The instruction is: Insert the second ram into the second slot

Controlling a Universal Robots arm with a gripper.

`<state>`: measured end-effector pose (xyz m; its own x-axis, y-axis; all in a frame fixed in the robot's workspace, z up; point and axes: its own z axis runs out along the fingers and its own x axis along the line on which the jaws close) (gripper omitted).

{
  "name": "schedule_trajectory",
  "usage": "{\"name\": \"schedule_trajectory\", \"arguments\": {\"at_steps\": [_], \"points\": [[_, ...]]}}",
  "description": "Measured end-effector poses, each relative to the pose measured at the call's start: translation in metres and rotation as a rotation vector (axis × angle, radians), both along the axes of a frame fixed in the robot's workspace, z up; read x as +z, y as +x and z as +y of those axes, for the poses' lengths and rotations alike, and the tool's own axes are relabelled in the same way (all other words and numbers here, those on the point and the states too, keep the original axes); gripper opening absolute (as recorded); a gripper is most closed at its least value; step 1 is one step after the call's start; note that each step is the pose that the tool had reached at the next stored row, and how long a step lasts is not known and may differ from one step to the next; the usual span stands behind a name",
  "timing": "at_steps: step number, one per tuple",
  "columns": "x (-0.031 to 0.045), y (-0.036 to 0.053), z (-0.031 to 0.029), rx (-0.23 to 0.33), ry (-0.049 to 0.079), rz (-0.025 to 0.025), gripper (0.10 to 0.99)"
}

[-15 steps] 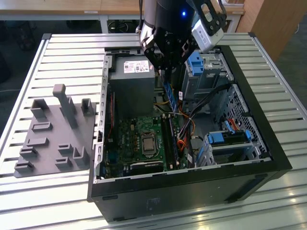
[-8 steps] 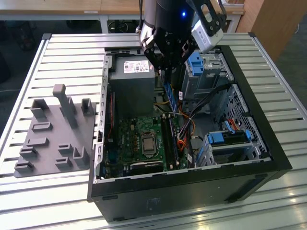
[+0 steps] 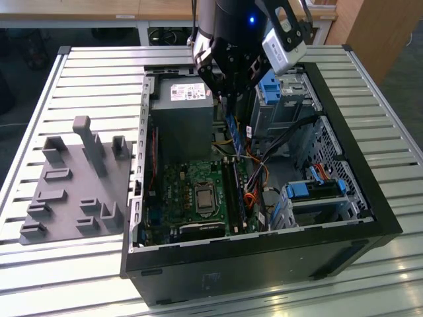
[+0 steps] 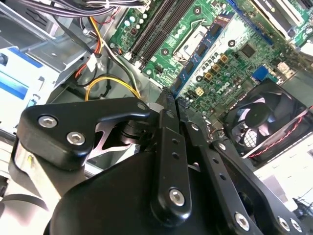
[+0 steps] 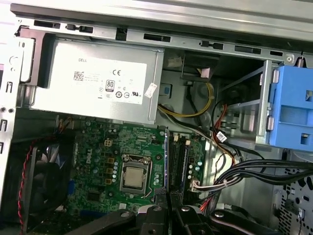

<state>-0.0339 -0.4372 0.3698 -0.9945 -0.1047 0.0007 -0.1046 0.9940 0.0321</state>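
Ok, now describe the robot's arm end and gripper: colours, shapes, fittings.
The matte black gripper is built from flat linkage bars joined by silver screw heads, tapering into two slim black fingers. In the exterior view its rounded black body carries a small blue light, with a pale grey box bracketed to one side.

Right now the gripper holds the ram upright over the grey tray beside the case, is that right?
Not quite. The gripper does hold the ram upright, but over the motherboard inside the open case, not over the tray. The exterior view shows it.
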Motion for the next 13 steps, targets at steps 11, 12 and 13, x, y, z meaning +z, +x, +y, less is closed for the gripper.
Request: {"name": "schedule_trajectory", "arguments": {"at_steps": [11, 12, 13], "points": [[-0.0007, 0.0000, 0.0000, -0.015, 0.000, 0.0000, 0.137], [-0.0007, 0.0000, 0.0000, -0.016, 0.000, 0.0000, 0.137], [-0.0008, 0.0000, 0.0000, -0.017, 0.000, 0.0000, 0.137]]}}
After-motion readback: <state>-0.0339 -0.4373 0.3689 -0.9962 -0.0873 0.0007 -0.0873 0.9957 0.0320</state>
